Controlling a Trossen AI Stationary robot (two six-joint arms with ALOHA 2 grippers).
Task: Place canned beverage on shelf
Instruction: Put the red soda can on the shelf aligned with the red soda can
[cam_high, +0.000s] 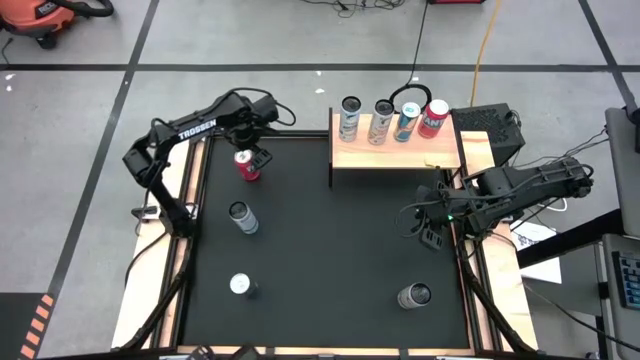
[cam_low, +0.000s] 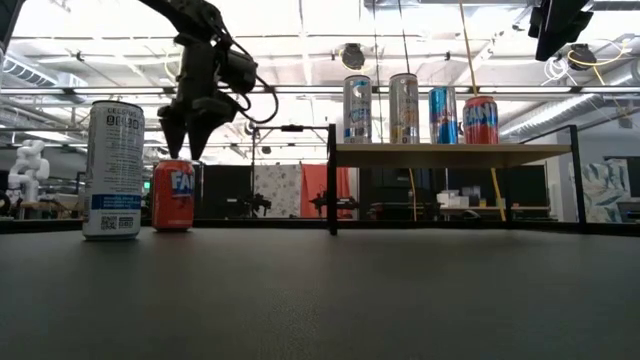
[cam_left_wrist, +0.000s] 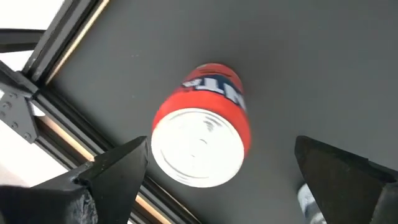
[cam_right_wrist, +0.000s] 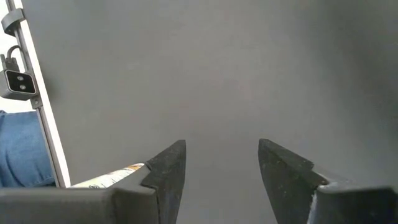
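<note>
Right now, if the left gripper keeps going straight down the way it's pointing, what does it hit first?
Most likely the red can. The left gripper hangs open just above it, pointing down, fingers either side of the can's top, with nothing between them. Straight down, the fingers would probably pass beside the can, then meet the black mat.

This is a big workshop or robot lab. The floor (cam_high: 300, 40) is grey concrete with dark lines. A high ceiling (cam_low: 300, 40) has bright lights and pipes. An orange shop vacuum (cam_high: 45, 18) sits on the floor, and a yellow cable (cam_high: 487, 40) runs across it. A white robot (cam_low: 28, 165) stands far back.
</note>
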